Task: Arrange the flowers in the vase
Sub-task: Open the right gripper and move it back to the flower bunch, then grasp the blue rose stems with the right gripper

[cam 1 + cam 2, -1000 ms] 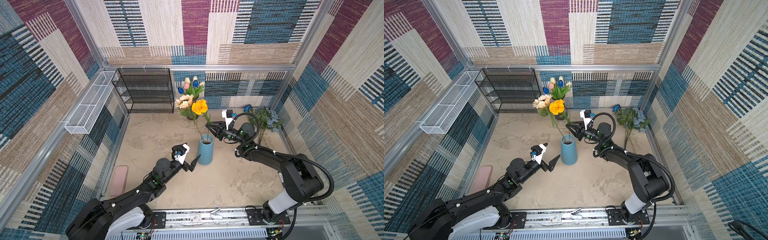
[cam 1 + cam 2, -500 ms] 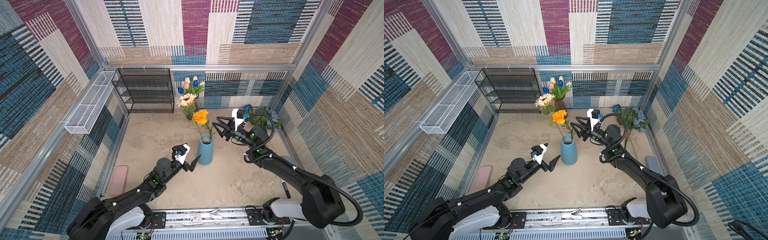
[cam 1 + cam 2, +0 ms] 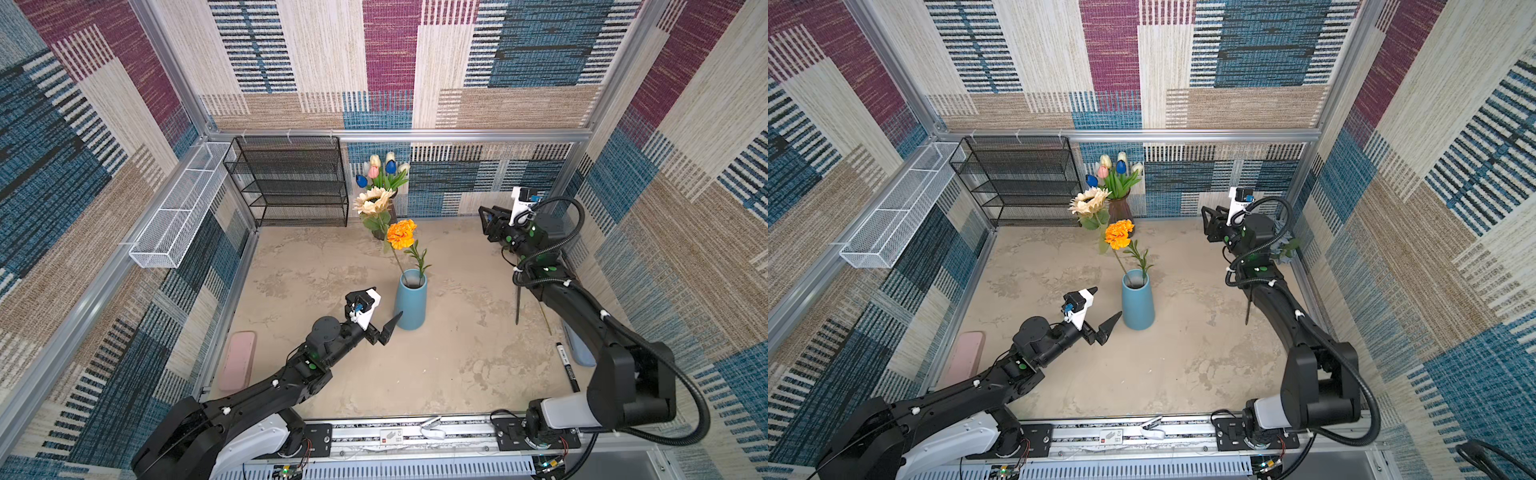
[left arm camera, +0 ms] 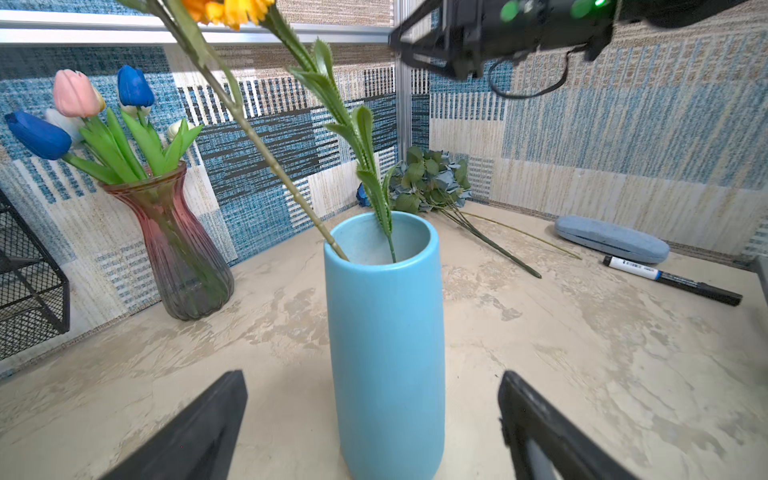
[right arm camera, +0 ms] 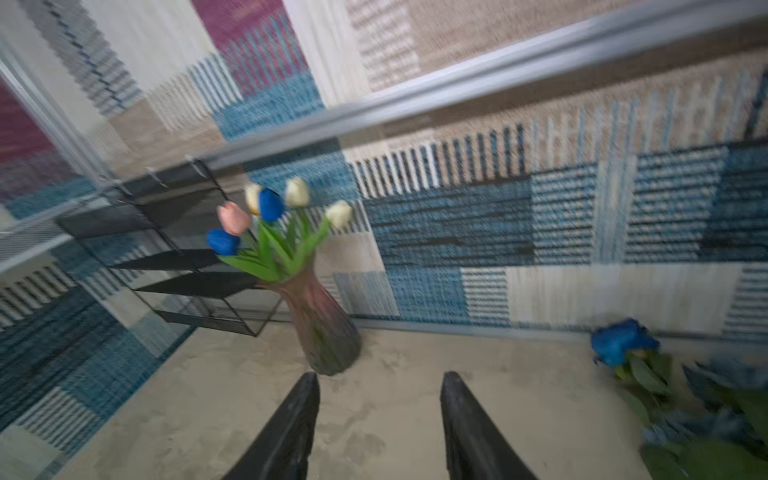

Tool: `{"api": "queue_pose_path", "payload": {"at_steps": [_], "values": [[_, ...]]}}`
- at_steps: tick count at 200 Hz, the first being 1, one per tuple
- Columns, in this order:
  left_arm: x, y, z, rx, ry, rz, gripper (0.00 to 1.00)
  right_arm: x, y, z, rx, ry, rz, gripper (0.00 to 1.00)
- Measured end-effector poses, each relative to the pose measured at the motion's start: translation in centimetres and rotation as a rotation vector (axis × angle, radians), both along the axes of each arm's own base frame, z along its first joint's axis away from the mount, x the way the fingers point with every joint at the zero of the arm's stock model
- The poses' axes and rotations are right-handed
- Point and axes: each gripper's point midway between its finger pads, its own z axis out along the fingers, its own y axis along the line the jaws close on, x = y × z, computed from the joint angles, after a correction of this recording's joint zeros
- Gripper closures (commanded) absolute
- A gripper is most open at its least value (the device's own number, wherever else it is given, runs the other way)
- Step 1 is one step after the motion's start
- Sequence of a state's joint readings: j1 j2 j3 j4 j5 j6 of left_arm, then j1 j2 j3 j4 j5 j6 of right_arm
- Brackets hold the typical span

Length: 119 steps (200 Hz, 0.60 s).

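Left tool (image 4: 372, 374) open, fingers either side of blue vase (image 4: 386, 332), not touching. Right tool (image 5: 380, 378) open, empty, up near back right corner. Orange flower (image 3: 401, 233) stands in blue vase. Loose flowers (image 4: 432, 178) lie on surface (image 4: 582, 353) in that corner.

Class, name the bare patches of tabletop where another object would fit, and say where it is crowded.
Bare: between the black wire rack and the blue vase; the wide front area from that vase to the front rail. Crowded: the back right corner with loose flowers, the right edge with glasses case and marker, and around the glass vase.
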<state>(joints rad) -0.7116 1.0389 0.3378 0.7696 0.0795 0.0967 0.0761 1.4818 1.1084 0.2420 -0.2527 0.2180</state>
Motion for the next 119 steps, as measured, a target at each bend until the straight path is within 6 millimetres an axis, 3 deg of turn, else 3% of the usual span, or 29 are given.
{"api": "queue_pose_path", "payload": {"at_steps": [18, 47, 97, 119], "values": [[-0.2, 0.0, 0.1, -0.002, -0.003, -0.006, 0.03, 1.9, -3.0, -5.3, -0.076, 0.160, -0.111, 0.53], [-0.1, -0.2, -0.6, 0.019, 0.010, -0.010, 0.03, 1.9, -9.4, -12.1, -0.124, 0.380, -0.283, 0.52], [0.4, -0.6, -2.0, 0.067, 0.032, -0.012, 0.03, 2.3, -17.1, -18.1, -0.241, 0.585, -0.385, 0.56], [0.3, -0.7, -2.0, 0.073, 0.029, -0.017, 0.03, 1.7, -18.1, -20.4, -0.312, 0.659, -0.355, 0.56]]}}
